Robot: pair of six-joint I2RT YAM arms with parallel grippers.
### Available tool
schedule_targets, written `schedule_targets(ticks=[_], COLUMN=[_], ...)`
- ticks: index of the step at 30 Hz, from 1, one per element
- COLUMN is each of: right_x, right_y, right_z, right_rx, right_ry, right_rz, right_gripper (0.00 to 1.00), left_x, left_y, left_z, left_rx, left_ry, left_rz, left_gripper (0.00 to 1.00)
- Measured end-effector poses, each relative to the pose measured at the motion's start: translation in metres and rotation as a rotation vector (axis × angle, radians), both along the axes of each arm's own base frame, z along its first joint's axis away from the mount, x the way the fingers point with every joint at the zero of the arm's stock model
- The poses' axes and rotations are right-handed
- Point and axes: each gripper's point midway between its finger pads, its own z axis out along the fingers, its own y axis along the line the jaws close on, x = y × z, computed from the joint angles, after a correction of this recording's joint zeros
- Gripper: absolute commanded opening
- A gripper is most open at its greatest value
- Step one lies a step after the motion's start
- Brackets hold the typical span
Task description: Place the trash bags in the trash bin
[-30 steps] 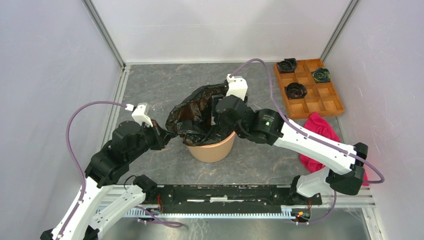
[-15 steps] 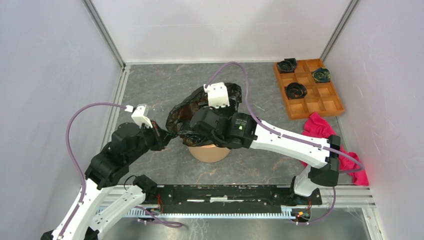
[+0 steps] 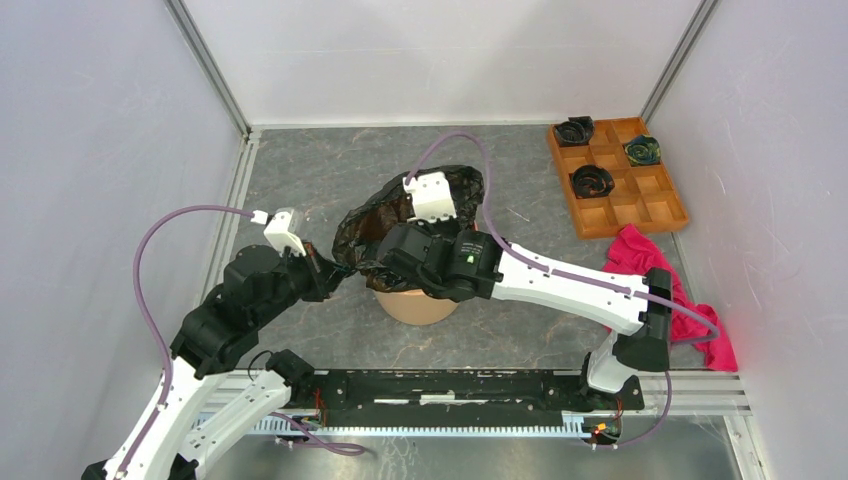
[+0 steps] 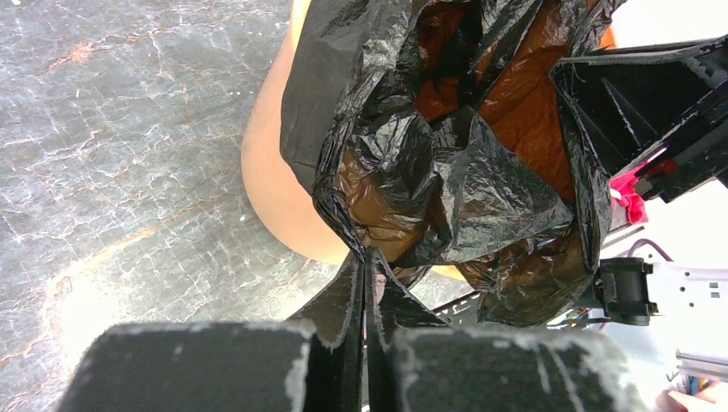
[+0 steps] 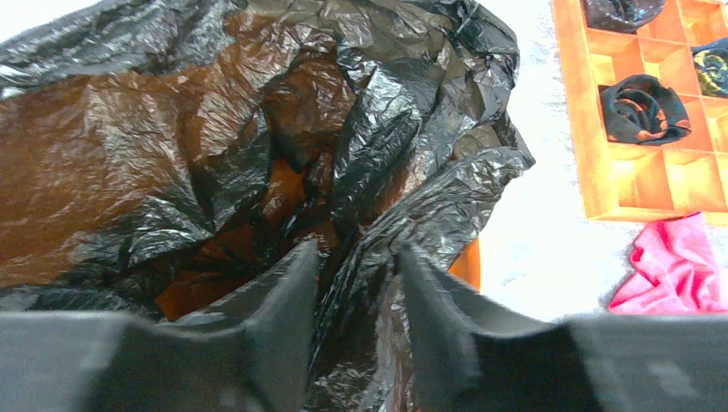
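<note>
The black crinkled trash bag [image 3: 400,215] is draped over and into the orange trash bin [image 3: 420,305], with its mouth spread toward the back. My left gripper [image 4: 367,257] is shut on the bag's [image 4: 446,172] near-left edge, just outside the bin wall [image 4: 275,172]. My right gripper [image 5: 356,257] reaches over the bin from the right. Its jaws stand apart with a fold of the bag [image 5: 172,146] between them. A sliver of the bin rim [image 5: 468,262] shows beside the right finger.
An orange tray [image 3: 675,215] with small black rolls [image 3: 591,181] sits at the back right. A pink-red cloth [image 3: 640,255] lies in front of it, beside the right arm. White walls enclose the table on three sides.
The right arm has swung left over the bin and its jaws have narrowed around a fold of bag. The left arm holds still.
</note>
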Motion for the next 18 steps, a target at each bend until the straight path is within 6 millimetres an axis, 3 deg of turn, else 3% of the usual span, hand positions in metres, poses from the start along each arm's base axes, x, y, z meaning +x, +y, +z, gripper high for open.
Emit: schedule_targets(ticks=[3, 15, 18], right_x=[-0.001, -0.019, -0.027], right_y=[-0.002, -0.048, -0.057], right_z=[-0.002, 0.027, 0.024], right_rx=[0.001, 0.130, 0.178], right_ry=[0.002, -0.022, -0.007], right_rz=[-0.004, 0.023, 0.061], right_gripper=[0.01, 0.00, 0.00], left_x=[0.000, -0.007, -0.011], left_y=[0.000, -0.008, -0.013], left_z=[-0.001, -0.010, -0.012], left_rx=[0.001, -0.012, -0.030], left_ry=[0.002, 0.032, 0.049], left_rz=[0.000, -0.052, -0.079], left_gripper=[0.02, 0.02, 0.02])
